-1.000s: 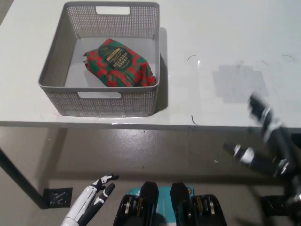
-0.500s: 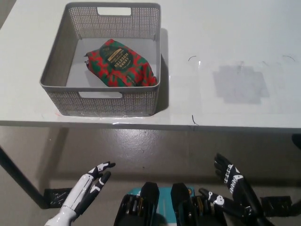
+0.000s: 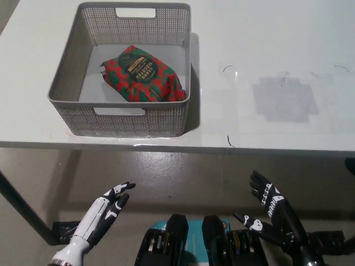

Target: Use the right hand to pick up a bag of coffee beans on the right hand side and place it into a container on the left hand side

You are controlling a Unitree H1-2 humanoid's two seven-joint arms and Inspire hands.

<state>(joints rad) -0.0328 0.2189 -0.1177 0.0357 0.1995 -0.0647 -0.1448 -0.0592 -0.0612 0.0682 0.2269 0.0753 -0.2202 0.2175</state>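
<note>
The red and green coffee bag (image 3: 142, 75) was seen inside the grey mesh basket (image 3: 125, 119), far left of the black right hand (image 3: 272, 208), which was spread and held nothing.

White table (image 3: 277, 44) with grey patch (image 3: 284, 98); grey concrete floor (image 3: 183, 177) below; dark table leg (image 3: 19, 213) at left.

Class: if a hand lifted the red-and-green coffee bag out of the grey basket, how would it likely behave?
The coffee bag looks soft and creased, so it would probably sag and shift. Lying flat in the basket, it seems unlikely to roll.
</note>
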